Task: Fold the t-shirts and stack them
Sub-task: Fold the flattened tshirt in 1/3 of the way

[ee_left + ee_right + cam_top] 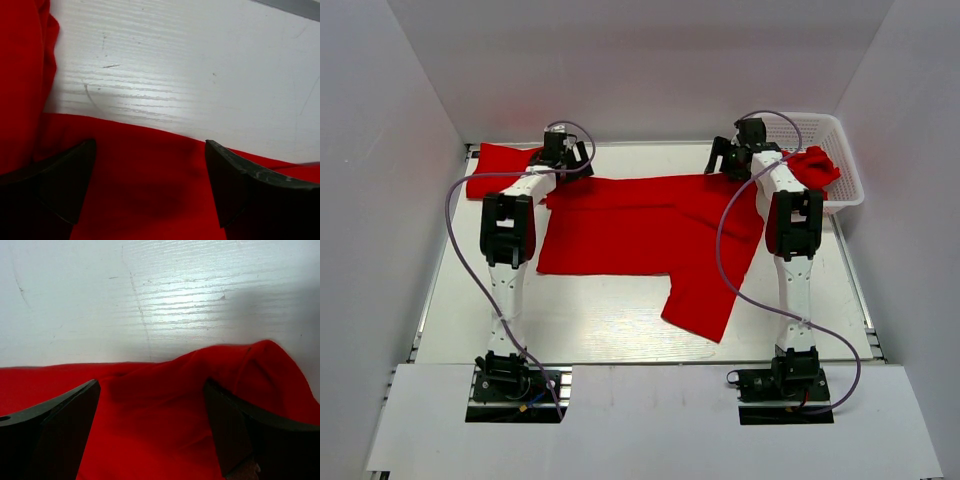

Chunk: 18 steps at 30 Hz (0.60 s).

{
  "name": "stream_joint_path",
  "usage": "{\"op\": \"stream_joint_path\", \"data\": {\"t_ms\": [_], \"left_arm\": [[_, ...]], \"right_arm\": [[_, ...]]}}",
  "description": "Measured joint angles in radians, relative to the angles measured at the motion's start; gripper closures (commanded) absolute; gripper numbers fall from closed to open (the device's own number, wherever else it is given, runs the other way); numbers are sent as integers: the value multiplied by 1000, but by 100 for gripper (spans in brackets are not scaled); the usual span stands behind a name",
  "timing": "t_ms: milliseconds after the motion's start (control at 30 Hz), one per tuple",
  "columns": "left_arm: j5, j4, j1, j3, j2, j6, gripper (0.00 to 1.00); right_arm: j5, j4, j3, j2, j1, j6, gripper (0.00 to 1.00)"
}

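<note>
— So, where is the spread t-shirt (620,235) lying from the claws?

— It is lying directly under both of them and reaching back toward the arm bases. The left gripper (149,145) is hovering over the far edge, with the cloth ending just beyond its fingertips and bare table (200,65) showing ahead. The right gripper (151,384) is sitting the same way at the other end of that edge.

— Are the jaws holding anything?

— No, both pairs are standing spread wide with red cloth showing between them. Whether the tips are touching it, I am not managing to tell.

— Which way is the long axis running?

— Crosswise, from one claw to the other, so each arm is sitting nearest its own end. I am judging a two-handed pinch along that edge to be the coming move.

— How is the fabric looking?

— Plain bright red, soft and mostly flat. A raised fold (265,365) is bulging just right of the right claw. A second t-shirt (20,75) is lying just left of the left claw, and a third t-shirt (815,165) is slumping in the white basket (848,150) right of the right claw.
</note>
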Motion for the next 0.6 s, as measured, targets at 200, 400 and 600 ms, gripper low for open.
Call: {"op": "stream_joint_path", "data": {"t_ms": [200, 400, 600], "left_arm": [[61, -31, 2, 42, 6, 29, 1], [69, -138, -8, 73, -67, 90, 1], [-7, -218, -14, -285, -519, 72, 1]], "right_arm": [[6, -20, 0, -12, -1, -89, 10], [37, -51, -134, -200, 26, -217, 10], [93, 5, -432, -603, 158, -340, 10]]}}
